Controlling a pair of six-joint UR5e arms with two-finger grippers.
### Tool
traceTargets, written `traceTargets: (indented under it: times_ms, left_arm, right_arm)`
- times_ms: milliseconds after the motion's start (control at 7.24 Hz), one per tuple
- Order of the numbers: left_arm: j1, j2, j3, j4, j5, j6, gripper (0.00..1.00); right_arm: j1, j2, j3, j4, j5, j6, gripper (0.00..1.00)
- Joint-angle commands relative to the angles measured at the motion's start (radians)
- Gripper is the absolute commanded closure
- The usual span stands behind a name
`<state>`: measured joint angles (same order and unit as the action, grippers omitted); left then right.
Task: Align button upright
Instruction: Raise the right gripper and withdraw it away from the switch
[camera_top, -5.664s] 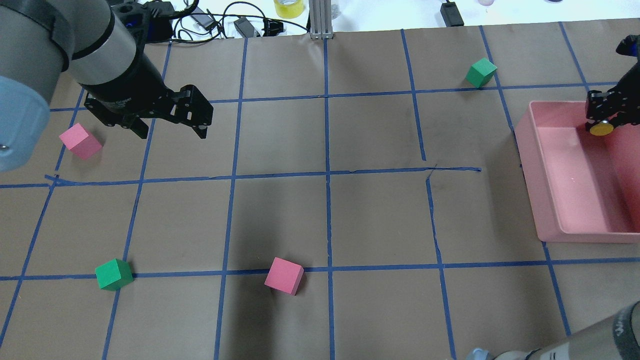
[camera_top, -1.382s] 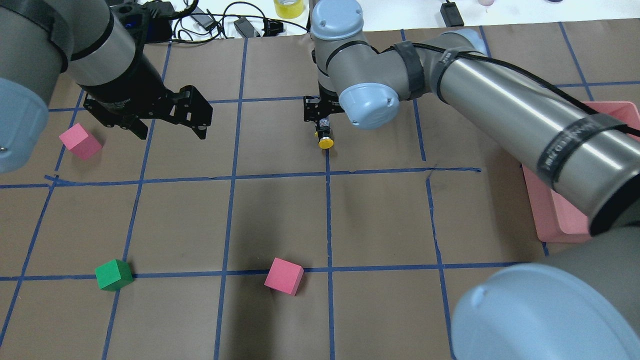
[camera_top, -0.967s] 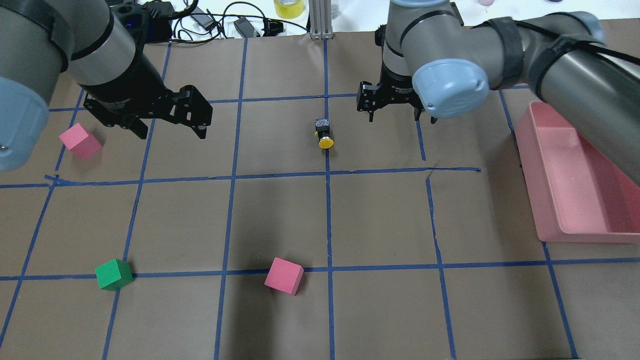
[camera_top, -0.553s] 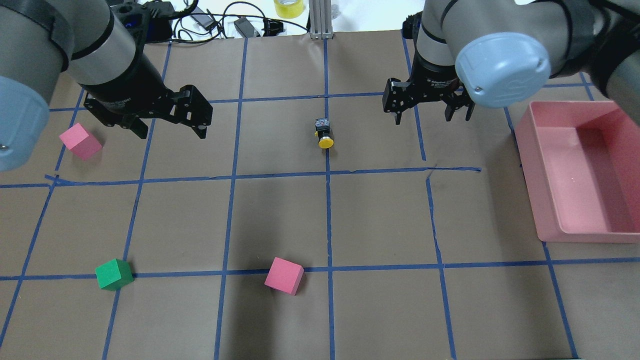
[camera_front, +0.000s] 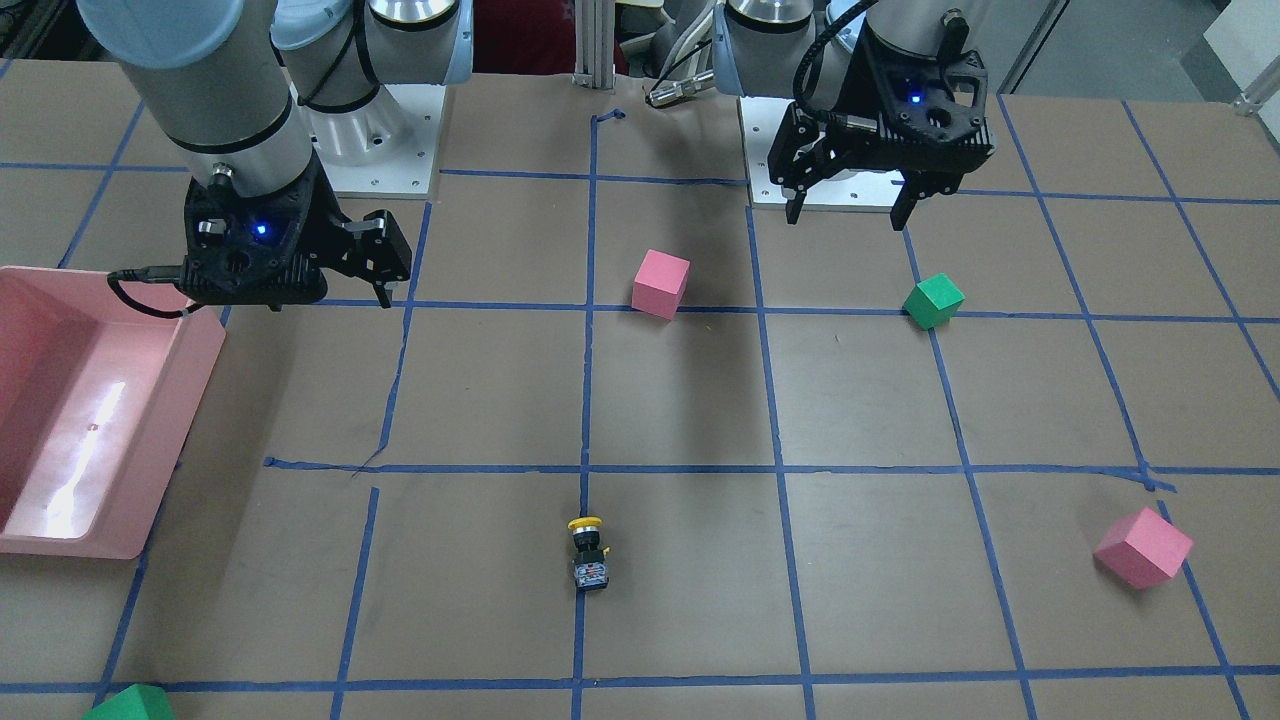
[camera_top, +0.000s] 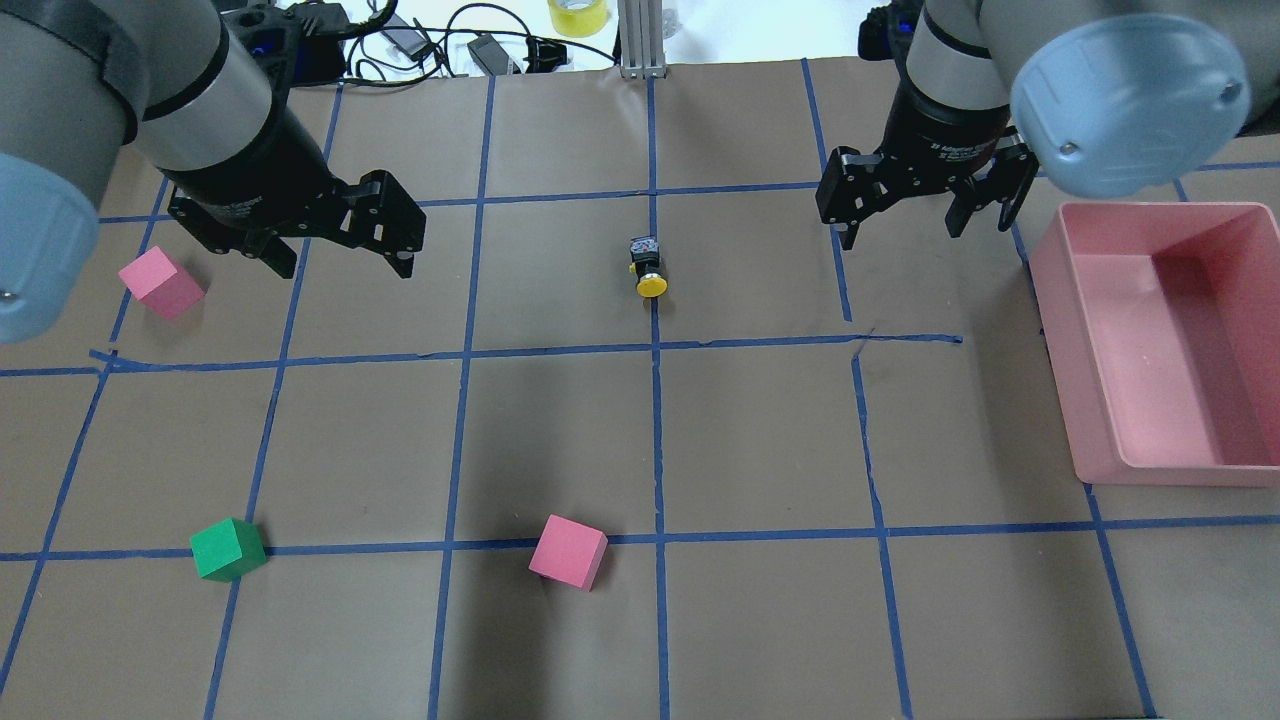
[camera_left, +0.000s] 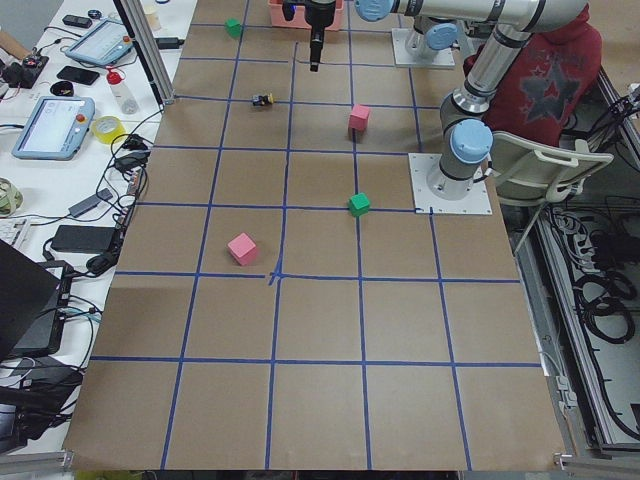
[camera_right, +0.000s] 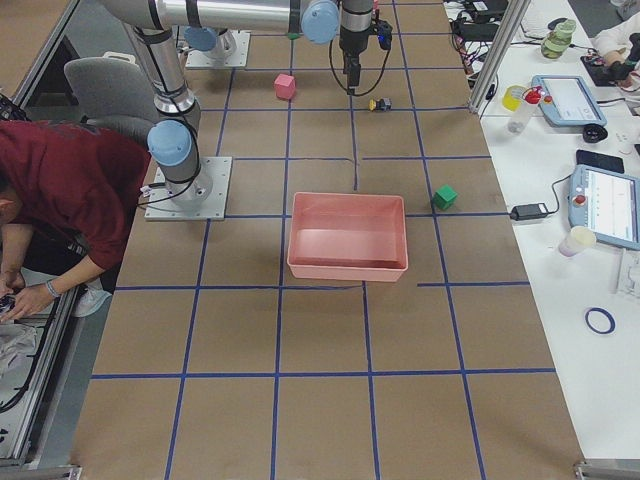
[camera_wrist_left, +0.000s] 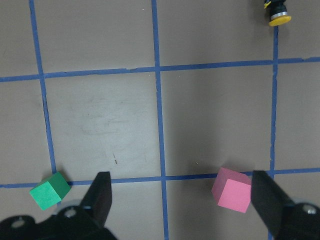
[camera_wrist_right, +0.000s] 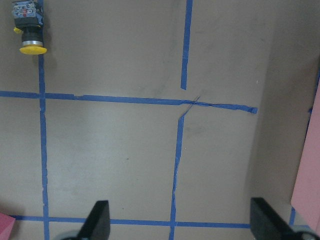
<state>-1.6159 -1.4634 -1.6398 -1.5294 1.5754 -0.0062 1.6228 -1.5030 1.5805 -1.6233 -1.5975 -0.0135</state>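
Observation:
The button (camera_top: 648, 268) lies on its side on the brown paper near the table's middle, on a blue tape line, with its yellow cap toward the robot and its grey base away. It also shows in the front view (camera_front: 588, 550), the left wrist view (camera_wrist_left: 277, 15) and the right wrist view (camera_wrist_right: 29, 30). My right gripper (camera_top: 900, 232) is open and empty, above the table to the button's right, apart from it. My left gripper (camera_top: 345, 262) is open and empty, hovering to the button's left.
A pink bin (camera_top: 1060, 330) stands at the right edge. A pink cube (camera_top: 160, 282) sits at far left, another pink cube (camera_top: 568, 551) and a green cube (camera_top: 228, 548) sit nearer the robot. A second green cube (camera_right: 445, 197) sits beyond the bin.
My right gripper carried the button from the pink bin to the table's middle, let it go, opened and drew back right toward the bin. The left arm has not moved.

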Motion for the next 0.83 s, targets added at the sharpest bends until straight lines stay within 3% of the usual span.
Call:
traceTargets:
  times_ms: [0, 691]
  left_arm:
    - [-0.001, 0.0, 0.0, 0.0, 0.0, 0.0, 0.0]
    - [-0.002, 0.0, 0.0, 0.0, 0.0, -0.002, 0.0]
  right_arm:
    - [-0.004, -0.016, 0.0, 0.061, -0.012, -0.002, 0.0]
    - [-0.001, -0.014, 0.001, 0.059, 0.001, -0.002, 0.0]
